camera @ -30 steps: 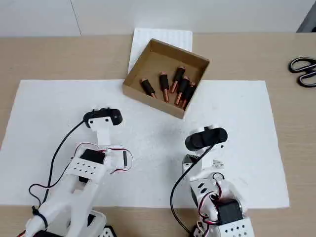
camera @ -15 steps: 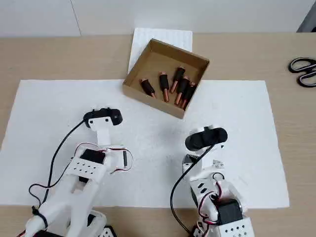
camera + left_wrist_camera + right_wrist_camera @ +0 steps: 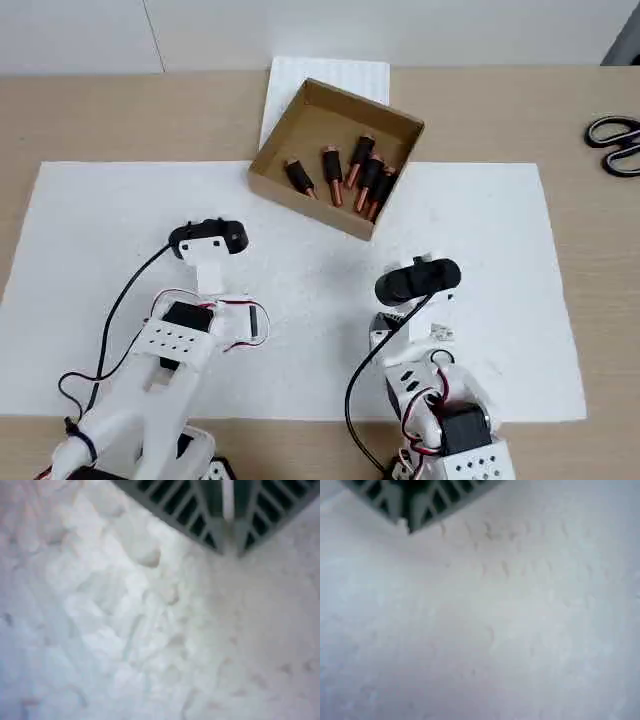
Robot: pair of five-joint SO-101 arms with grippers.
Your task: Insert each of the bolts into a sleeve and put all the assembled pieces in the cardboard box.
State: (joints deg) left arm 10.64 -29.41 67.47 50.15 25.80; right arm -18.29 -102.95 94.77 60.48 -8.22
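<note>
Broadly: you have a wooden table [image 3: 100, 110] running edge to edge in the high view. A wide white foam mat [image 3: 120, 260] covers most of its near part. Close up in the wrist views, the foam is dimpled and scuffed.

Two white arms with red and black wiring stand side by side at the mat's near edge. One [image 3: 170, 350] is at the left of the high view, the other [image 3: 430, 390] at the right. You cannot say which is which, since both wrist views give the same bare foam. Each is folded low, with a black unit at its far end.

Cardboard box [image 3: 300, 200]: open-topped, set askew at the mat's far edge. Its near part is on the mat and its far part is on a sheet of white paper [image 3: 340, 75]. It is well apart from both arms.

Scissors [image 3: 615, 140]: black-handled, on bare table at the right edge, off the mat.

Left gripper [image 3: 229, 547]: fingers drawn together to a point with nothing between them. They are close over the foam; whether they touch it, you cannot tell.

Right gripper [image 3: 408, 527]: the same, tips closed on each other, empty, close over the mat.

Bolt-and-sleeve pieces [image 3: 332, 165]: five, all lying inside the box, copper ends poking from black sleeves. Two lie apart toward the box's left side. Three are bunched toward its right wall.
</note>
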